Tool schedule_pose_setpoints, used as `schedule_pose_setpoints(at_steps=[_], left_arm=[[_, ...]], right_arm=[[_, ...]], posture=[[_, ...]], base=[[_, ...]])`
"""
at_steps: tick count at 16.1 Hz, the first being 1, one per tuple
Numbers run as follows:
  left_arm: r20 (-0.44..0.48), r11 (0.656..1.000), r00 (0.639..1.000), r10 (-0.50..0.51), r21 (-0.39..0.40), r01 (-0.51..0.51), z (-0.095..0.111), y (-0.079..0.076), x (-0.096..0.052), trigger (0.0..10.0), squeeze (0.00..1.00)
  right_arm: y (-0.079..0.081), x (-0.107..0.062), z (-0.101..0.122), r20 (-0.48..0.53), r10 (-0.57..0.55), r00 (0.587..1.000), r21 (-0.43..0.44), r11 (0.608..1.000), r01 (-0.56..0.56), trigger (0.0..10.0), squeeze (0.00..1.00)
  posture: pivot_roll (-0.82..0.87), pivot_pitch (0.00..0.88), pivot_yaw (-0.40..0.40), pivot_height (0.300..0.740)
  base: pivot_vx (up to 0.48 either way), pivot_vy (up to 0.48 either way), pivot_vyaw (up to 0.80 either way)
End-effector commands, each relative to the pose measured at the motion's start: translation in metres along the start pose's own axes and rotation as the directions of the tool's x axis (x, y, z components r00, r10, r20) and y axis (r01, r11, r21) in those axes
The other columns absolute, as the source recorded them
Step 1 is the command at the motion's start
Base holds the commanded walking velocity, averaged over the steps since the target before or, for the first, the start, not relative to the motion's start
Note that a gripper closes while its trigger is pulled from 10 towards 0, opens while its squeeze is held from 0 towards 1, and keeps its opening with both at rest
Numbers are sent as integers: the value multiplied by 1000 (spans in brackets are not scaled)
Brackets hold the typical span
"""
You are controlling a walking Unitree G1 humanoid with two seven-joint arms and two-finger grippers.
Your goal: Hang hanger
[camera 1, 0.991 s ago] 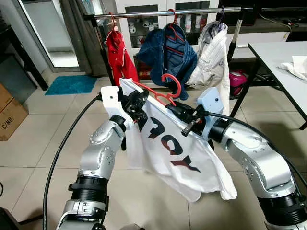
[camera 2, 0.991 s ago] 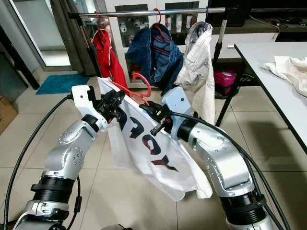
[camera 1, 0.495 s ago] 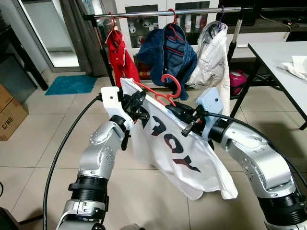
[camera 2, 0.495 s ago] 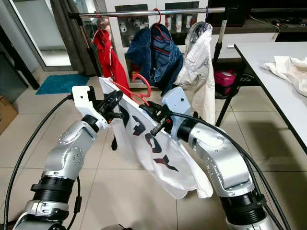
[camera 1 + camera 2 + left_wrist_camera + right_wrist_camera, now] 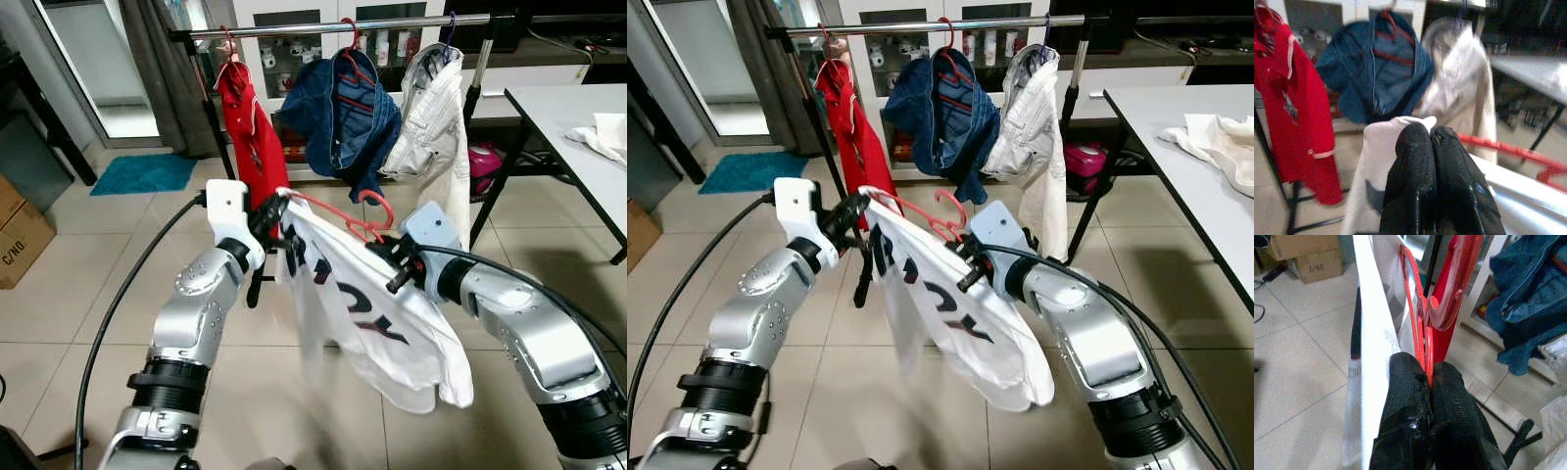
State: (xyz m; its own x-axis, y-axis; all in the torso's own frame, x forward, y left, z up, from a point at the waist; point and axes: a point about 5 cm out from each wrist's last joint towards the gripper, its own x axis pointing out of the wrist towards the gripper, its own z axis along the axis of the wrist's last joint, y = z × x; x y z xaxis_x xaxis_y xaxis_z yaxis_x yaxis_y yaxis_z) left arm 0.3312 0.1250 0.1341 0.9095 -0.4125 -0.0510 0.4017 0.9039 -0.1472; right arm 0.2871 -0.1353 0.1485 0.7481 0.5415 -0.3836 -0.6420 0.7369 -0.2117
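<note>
Nearest, the right gripper is clamped on the wire of the red hanger, fingers pinched together just below its hook. At about ten o'clock from it, the left gripper has its fingers pressed together at the shoulder of the white T-shirt; whether cloth sits between them I cannot tell. The shirt drapes off the hanger between the two arms, lettering showing, hem hanging toward the tiled floor.

Farther off, at twelve o'clock, the clothes rail carries a red garment, a denim jacket and a white jacket.

The step in hand looks like fitting the shirt onto the hanger. Next, the hook must rise above the bar and settle into a gap, probably between the red garment and the denim.
</note>
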Motion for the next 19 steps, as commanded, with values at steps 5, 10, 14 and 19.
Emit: schedule_pose_setpoints(at_steps=[5,10,14,19], left_arm=[[-215,960,958,-192,161,228,-23,-22,-5,0,0],[-366,894,864,-345,152,422,-43,-40,-17,0,0],[-379,889,863,-334,179,422,-41,-37,-19,0,0],[-428,838,796,-428,141,527,-45,-48,-27,0,0]], right_arm=[[-6,-1,1,-19,-70,997,23,997,71,10000,0],[-14,1,9,25,-166,986,46,985,165,10000,0],[-9,4,5,13,-144,990,47,989,143,10000,0],[-3,8,2,7,-135,991,41,990,135,10000,0]], posture=[[-115,0,136,740],[-113,0,136,740],[-111,0,137,740],[-107,0,137,740]], base=[[0,0,0],[0,0,0],[0,0,0],[0,0,0]])
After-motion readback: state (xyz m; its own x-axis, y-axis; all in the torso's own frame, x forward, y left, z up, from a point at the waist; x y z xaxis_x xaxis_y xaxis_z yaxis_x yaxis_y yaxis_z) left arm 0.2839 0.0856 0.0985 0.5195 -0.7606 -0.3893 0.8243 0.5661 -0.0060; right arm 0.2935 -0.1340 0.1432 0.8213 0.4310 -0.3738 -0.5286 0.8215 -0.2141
